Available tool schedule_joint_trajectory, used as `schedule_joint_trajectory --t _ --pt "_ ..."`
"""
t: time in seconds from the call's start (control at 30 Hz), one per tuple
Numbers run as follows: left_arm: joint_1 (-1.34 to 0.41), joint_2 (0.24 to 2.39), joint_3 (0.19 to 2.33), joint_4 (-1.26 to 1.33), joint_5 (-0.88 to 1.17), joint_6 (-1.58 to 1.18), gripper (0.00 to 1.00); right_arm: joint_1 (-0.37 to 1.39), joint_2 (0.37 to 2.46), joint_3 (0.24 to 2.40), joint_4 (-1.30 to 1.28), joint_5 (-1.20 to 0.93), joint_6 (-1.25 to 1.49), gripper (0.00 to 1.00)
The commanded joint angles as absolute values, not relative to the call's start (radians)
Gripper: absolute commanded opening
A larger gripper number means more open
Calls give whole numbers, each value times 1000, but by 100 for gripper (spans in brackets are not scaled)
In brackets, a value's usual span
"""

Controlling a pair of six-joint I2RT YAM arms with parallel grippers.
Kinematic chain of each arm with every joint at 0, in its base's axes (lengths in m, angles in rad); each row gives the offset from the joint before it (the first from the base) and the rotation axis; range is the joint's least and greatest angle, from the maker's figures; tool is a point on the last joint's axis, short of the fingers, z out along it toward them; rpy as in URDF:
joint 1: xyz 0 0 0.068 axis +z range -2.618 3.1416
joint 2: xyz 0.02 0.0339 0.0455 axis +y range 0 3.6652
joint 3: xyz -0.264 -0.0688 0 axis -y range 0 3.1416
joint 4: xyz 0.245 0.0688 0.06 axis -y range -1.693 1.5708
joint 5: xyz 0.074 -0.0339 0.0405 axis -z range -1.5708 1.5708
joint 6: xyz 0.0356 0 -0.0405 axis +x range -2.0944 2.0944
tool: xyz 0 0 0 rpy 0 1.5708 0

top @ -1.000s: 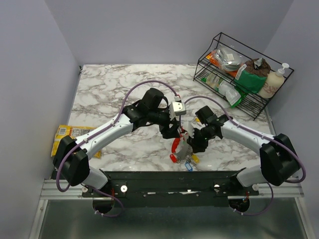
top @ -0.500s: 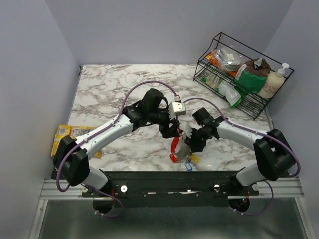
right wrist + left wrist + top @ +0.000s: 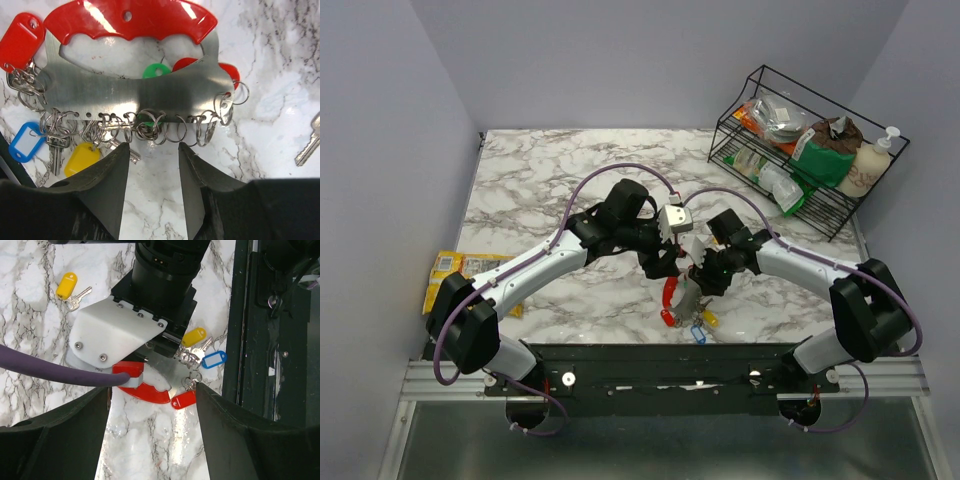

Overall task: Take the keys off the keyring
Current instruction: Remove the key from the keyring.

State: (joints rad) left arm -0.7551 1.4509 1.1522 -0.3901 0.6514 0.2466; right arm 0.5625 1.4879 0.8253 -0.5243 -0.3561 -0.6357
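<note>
Right wrist view gives the detail the top view lacks: the keyring (image 3: 135,95) lies flat on the table (image 3: 270,165), red grip above a grey plate whose holes carry rings; keys (image 3: 82,157) with red, blue, yellow and green tags hang there; the right hand (image 3: 152,160) is released, fingers apart just beside the ring row; left wrist view adds a loose key (image 3: 67,285), yellow-tagged, well apart; there the right hand's body and a cable (image 3: 60,372) cover much of the keyring; the left hand (image 3: 152,390) gapes empty; farther off, a packet (image 3: 460,270) left, a rack (image 3: 825,215) far right.
</note>
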Motion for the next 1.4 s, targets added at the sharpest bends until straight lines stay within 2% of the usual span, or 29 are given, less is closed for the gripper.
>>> schedule_joint_trajectory --t 0.0,0.33,0.43,0.47,0.57,0.77,1.1,1.37 --pt "-759 1428 1140 -370 640 247 77 557 1531 880 -532 -406 -626 53" --pt "-759 1433 1132 -361 640 247 77 558 1591 899 -532 -408 -629 49" --pt "-759 1437 1134 -359 640 247 77 558 1595 908 -552 -437 -632 39" --pt "-759 1439 1134 -360 638 245 77 558 1589 910 -564 -446 -635 32" --pt "-759 1443 1135 -357 640 241 77 558 1577 916 -580 -474 -643 18" --pt "-759 1442 1134 -362 641 239 77 558 1510 931 -603 -506 -647 3" --pt "-759 1431 1126 -368 658 245 77 557 1414 937 -618 -543 -635 1" --pt "-776 1420 1120 -376 663 259 77 557 1364 982 -574 -492 -539 1"
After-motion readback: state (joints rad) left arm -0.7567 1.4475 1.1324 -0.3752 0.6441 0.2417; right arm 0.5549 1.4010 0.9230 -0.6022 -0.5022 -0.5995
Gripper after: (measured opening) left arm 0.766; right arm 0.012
